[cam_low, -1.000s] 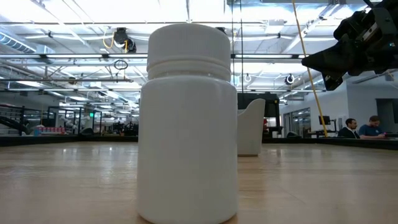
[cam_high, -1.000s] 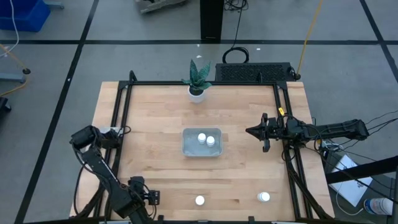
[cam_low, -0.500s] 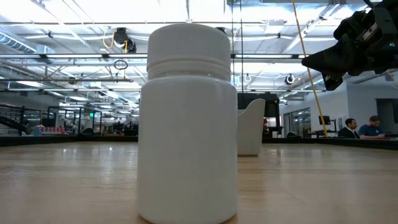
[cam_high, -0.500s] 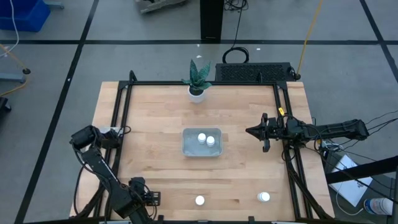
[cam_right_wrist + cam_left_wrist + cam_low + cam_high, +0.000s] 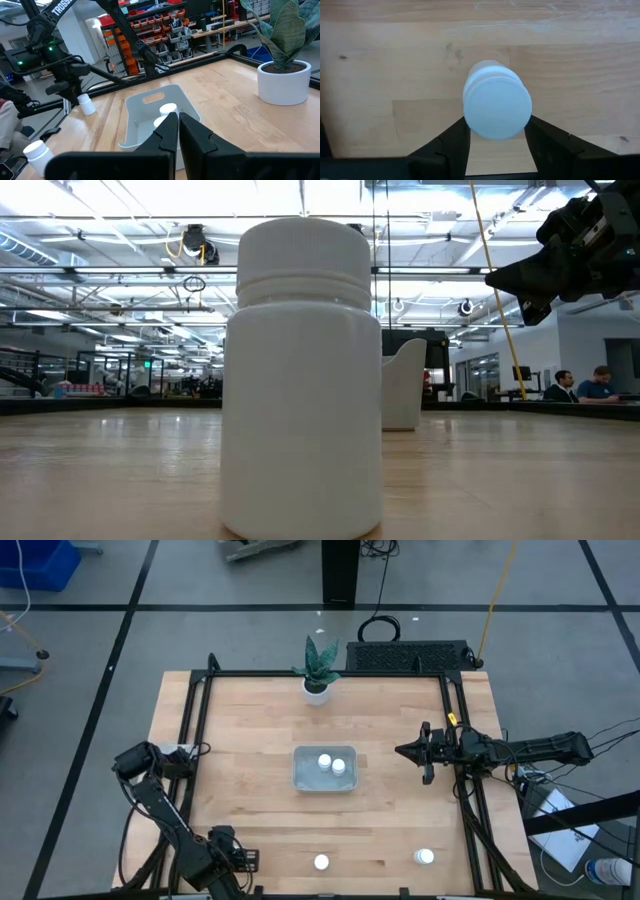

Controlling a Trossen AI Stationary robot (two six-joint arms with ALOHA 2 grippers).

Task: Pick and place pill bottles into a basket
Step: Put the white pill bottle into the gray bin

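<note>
At the near left corner of the table (image 5: 250, 740), my left gripper (image 5: 243, 858) points down over a pill bottle (image 5: 497, 105). The bottle stands upright between my two fingers (image 5: 452, 142), its long axis running up toward my wrist and its round cap facing the camera. The fingers bear on both its sides, so I judge that I am pinching it. I cannot tell whether it rests on the wood or hangs just clear.

The coming move turns on where the basket (image 5: 297, 770) lies from these jaws: toward the table's middle, farther from the near edge and to my right, well apart from the bottle I hold. Two bottles (image 5: 324, 761) already sit in it, side by side. So my guess is a lift, then a carry inward and rightward.

Along the near edge a second loose bottle (image 5: 321, 862) stands nearer my left arm, and a third loose bottle (image 5: 425, 857) stands toward the right corner.

My right gripper (image 5: 403, 751) hovers above the wood to the right of the basket, aimed at it, with its fingers pressed almost together on nothing.

The surface is pale wooden planking, bare between things, with a white plant pot (image 5: 316, 692) at the far edge. Beyond is a bright hall where two people (image 5: 565, 385) sit.
</note>
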